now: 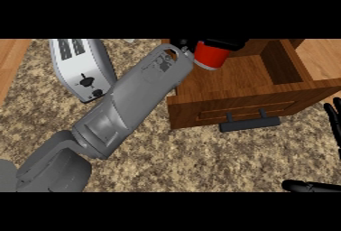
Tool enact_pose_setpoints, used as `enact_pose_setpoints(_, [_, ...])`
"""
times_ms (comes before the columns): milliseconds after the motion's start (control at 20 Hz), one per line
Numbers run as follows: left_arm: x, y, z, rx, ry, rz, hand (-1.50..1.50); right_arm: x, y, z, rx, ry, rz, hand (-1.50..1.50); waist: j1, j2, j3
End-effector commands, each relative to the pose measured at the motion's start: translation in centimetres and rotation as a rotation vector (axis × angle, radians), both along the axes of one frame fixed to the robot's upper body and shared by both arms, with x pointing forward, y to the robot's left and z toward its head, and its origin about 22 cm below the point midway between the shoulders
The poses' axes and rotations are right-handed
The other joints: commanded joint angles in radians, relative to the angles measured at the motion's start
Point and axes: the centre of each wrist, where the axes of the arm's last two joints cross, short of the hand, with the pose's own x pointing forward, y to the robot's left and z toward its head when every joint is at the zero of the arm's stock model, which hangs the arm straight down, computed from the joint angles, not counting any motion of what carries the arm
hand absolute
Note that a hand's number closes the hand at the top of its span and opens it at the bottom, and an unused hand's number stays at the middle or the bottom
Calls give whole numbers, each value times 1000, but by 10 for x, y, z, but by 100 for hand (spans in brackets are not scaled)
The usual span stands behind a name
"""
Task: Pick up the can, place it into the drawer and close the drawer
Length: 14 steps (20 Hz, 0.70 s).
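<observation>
Landmark: the open wooden drawer (266, 72), pulled out over the speckled granite counter (200, 158), its dark bar handle (250, 122) on the front panel.

Red can (212, 56) sits at the drawer's back left corner, over the wooden floor of the drawer, tilted slightly. Whether its base touches the drawer floor cannot be told.

Left hand (216, 44): black fingers curled round the can's top end, gripping it. Most of the hand is cut off by the view's top edge. The grey left forearm (133, 99) runs diagonally from the lower left up to the drawer's left wall, crossing its corner.

Right hand (332, 118): off the drawer's right front corner, at the view's right edge, fingers straight and upright, resting open, holding nothing. Its thumb shows lower down, pointing left.

White toaster (83, 67): left of the drawer, beyond the forearm, slots up, partly covered by the arm.
</observation>
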Motion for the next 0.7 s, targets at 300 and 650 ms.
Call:
enact_pose_setpoints(300, [1,6,-17,14,13,72,-150,-2,-4,2,-19,-6,9,-150,-10,0,0])
enact_pose_setpoints(650, [-1,3,-16,-21,-7,129,-150,0,-1,8,-22,-26,22,-150,-27,5,0])
